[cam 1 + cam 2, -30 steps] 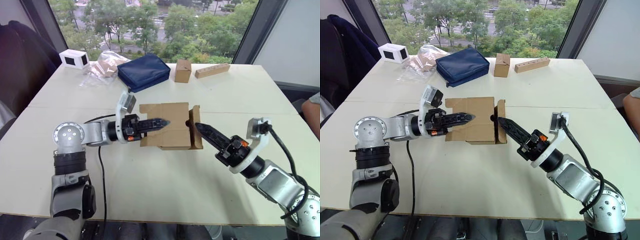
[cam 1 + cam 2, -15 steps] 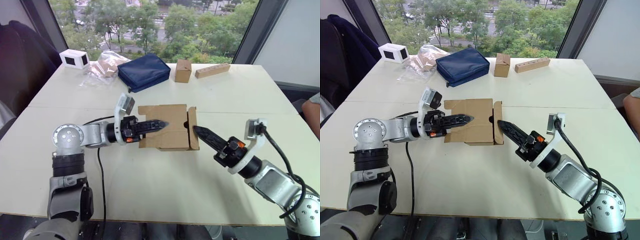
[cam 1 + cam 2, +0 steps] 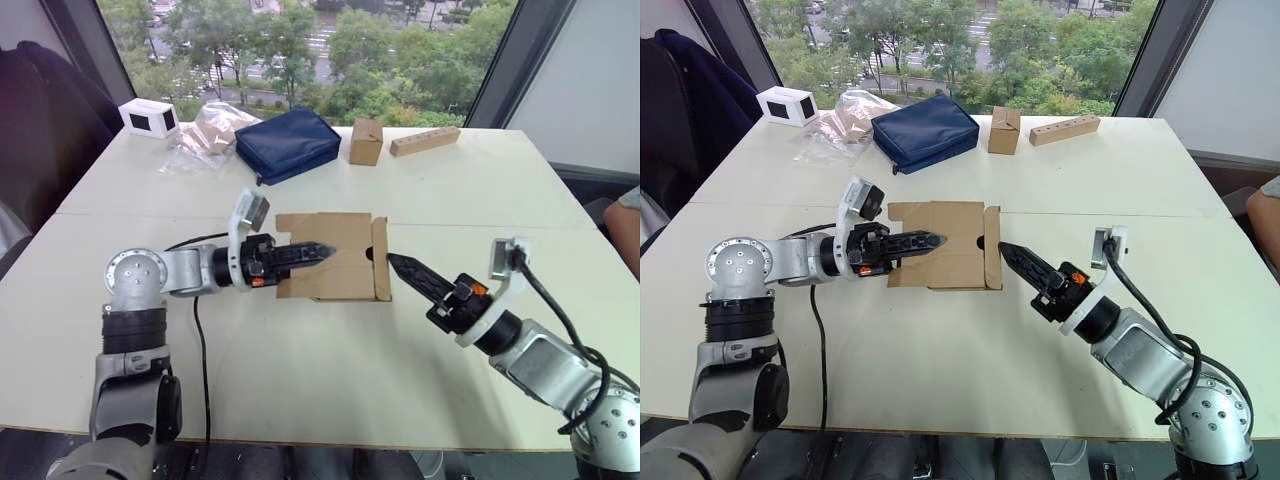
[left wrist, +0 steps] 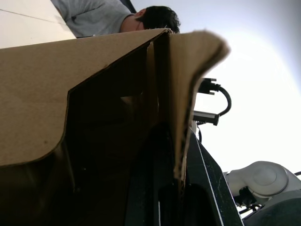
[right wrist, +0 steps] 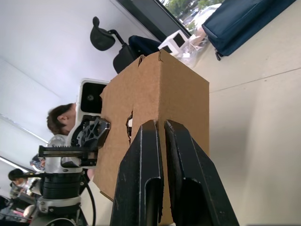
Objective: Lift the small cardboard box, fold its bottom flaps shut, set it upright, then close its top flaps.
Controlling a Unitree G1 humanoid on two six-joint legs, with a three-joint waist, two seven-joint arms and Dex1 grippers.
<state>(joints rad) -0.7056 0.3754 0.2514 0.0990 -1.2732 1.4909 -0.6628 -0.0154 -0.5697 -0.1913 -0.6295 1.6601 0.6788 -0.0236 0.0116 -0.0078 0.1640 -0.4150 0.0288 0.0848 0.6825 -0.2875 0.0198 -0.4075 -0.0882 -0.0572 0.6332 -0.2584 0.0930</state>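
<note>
The small cardboard box [image 3: 345, 268] is held up above the middle of the table, its side flap [image 3: 380, 258] folded in against its right end. My left gripper [image 3: 325, 247] reaches in from the left over the box's top and is shut on a cardboard wall; in the left wrist view the brown wall [image 4: 56, 94] runs down between the fingers. My right gripper [image 3: 392, 261] is shut on nothing, its tip just right of the folded flap and pointing at it. From the right wrist, the box [image 5: 155, 89] stands right beyond the fingers [image 5: 146, 155].
Along the table's far edge sit a blue pouch [image 3: 288, 143], a narrow brown carton [image 3: 365, 141], a wooden block [image 3: 424, 141], a clear bag [image 3: 205, 133] and a white box [image 3: 150, 117]. A person's arm [image 3: 630, 200] shows at the right edge.
The right-hand flap, sticking out a second ago, now lies flat against the box. My right gripper has moved down slightly. The left gripper keeps its hold.
</note>
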